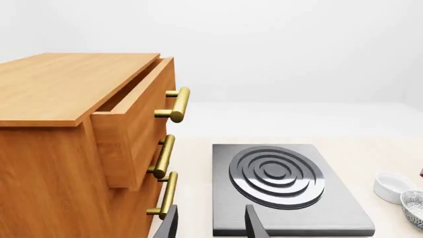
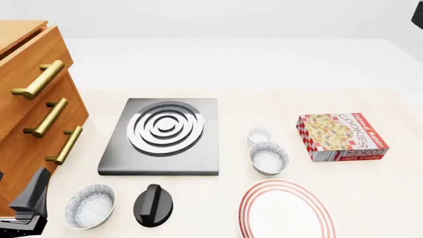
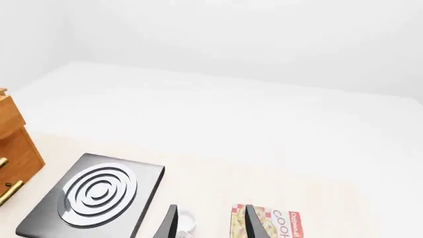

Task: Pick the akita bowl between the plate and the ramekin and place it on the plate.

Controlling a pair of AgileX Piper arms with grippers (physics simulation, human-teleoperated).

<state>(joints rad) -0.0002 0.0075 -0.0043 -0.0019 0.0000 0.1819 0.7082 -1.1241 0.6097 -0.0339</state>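
Biggest risk: grabbing the wrong look-alike bowl (image 2: pixel 90 205) at front view lower left, beside the knob (image 2: pixel 153 205). Target akita bowl (image 2: pixel 268 158) sits centre-right, touching-close between plate (image 2: pixel 286 210) below and ramekin (image 2: pixel 259 136) above, so fingers could knock the ramekin. Left gripper (image 1: pixel 210 225) and right gripper (image 3: pixel 208 222) both spread, empty, well off it.

A wooden drawer cabinet (image 1: pixel 73 144), top drawer pulled out, stands beside the grey hob (image 1: pixel 284 191); the left gripper (image 1: pixel 210 225) hovers with fingers apart.
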